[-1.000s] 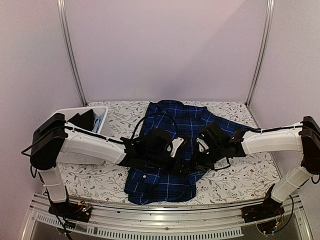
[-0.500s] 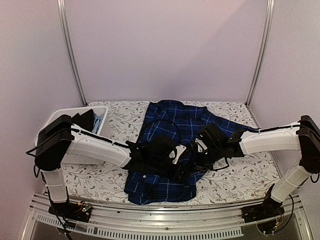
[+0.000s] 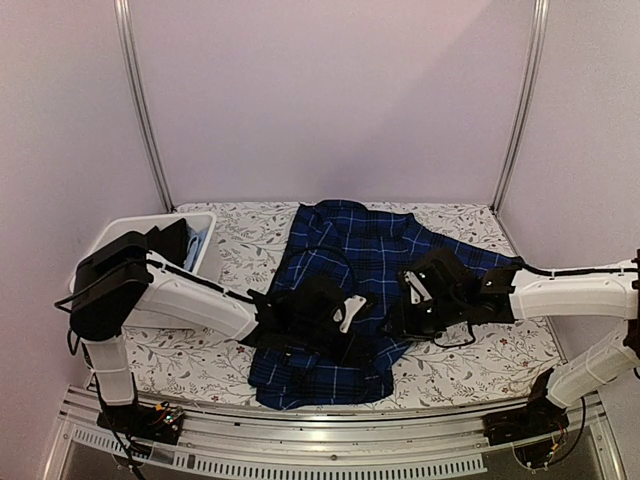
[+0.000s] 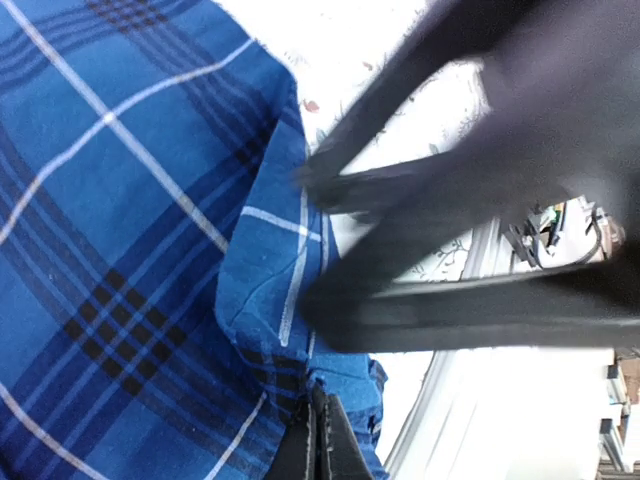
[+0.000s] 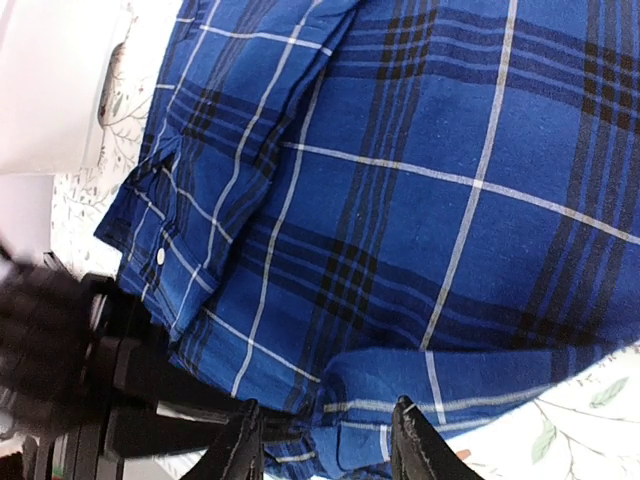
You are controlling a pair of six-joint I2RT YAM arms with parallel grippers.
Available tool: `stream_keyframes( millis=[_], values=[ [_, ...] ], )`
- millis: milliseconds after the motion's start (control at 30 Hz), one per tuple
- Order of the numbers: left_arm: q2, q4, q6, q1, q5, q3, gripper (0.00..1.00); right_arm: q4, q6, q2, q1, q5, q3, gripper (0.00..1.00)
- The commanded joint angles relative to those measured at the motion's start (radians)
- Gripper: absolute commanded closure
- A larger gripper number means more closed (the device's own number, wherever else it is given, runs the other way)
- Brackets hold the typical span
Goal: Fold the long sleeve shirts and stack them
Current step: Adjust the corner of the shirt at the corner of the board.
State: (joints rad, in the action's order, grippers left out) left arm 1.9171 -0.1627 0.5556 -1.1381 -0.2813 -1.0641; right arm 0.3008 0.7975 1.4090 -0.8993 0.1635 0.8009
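1. Plaid shirt (image 3: 345,250) lies mid-counter, partly folded. It looks soft, light and limp, so it'll likely sag and slide rather than hold a crease.
2. Best taken at a hem, cuff or folded edge, both sides together.
3. Left end effector (image 4: 320,445): fingers together at the shirt's edge; cloth caught or not, can't tell.
4. Right end effector (image 5: 325,450): fingers apart, straddling a folded edge.
5. Floral counter (image 3: 480,355), white bin (image 3: 125,228) at left, plain walls (image 3: 330,100) close round.

R gripper (image 5: 327,412) spread astride plaid shirt (image 5: 420,200) fold; white btn (image 5: 160,257) at left.
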Motion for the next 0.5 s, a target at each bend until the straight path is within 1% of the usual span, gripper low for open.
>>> stream_keyframes(
  millis=[0,100,233,467],
  values=[
    [-0.027,-0.118,0.042,0.031,-0.082,0.036,1.00,0.049,-0.061,-0.105,-0.103,-0.172,-0.062,0.58],
    [-0.030,-0.164,0.064,0.046,-0.127,0.050,1.00,0.037,-0.064,-0.127,-0.182,-0.234,-0.105,0.58],
    [-0.033,-0.223,0.096,0.061,-0.176,0.070,1.00,0.071,-0.074,-0.087,-0.270,-0.332,-0.086,0.58],
    [-0.032,-0.268,0.116,0.070,-0.226,0.084,1.00,0.111,-0.071,0.006,-0.312,-0.438,-0.024,0.57]
  ],
)
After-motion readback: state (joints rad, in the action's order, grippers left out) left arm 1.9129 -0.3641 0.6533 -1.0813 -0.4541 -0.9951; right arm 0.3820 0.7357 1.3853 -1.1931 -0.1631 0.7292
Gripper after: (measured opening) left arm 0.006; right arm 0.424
